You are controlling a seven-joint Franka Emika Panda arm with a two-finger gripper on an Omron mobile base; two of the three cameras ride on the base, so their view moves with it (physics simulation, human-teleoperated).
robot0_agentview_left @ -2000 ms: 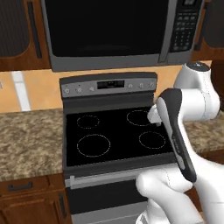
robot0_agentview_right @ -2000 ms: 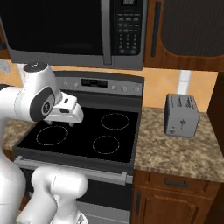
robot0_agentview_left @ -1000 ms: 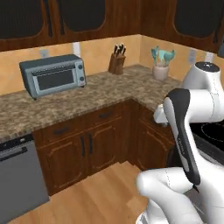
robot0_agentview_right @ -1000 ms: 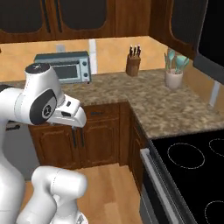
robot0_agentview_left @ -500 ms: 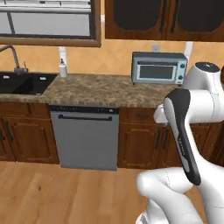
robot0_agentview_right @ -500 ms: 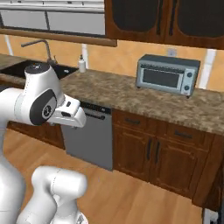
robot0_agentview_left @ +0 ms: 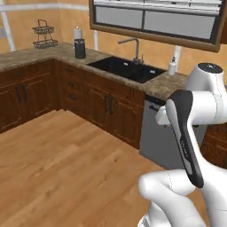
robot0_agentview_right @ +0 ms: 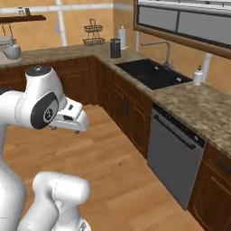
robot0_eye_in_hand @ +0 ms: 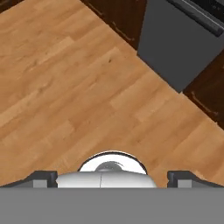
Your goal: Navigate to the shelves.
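Your shelf (robot0_agentview_right: pixel 21 19) hangs on the far wall at upper left, above the counter (robot0_agentview_right: pixel 49 53). It looks rigid and fixed: nothing to grasp, just drive up. The gripper (robot0_eye_in_hand: pixel 111 177) carries nothing, fingertips apart.

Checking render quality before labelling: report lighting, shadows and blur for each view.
Left base view: even, flat lighting, soft overall; the sink reads as a dark patch. Right base view: equally soft; the shelves are small and dim at the top left. Hand view: the wooden floor is evenly lit, with no cast shadows.
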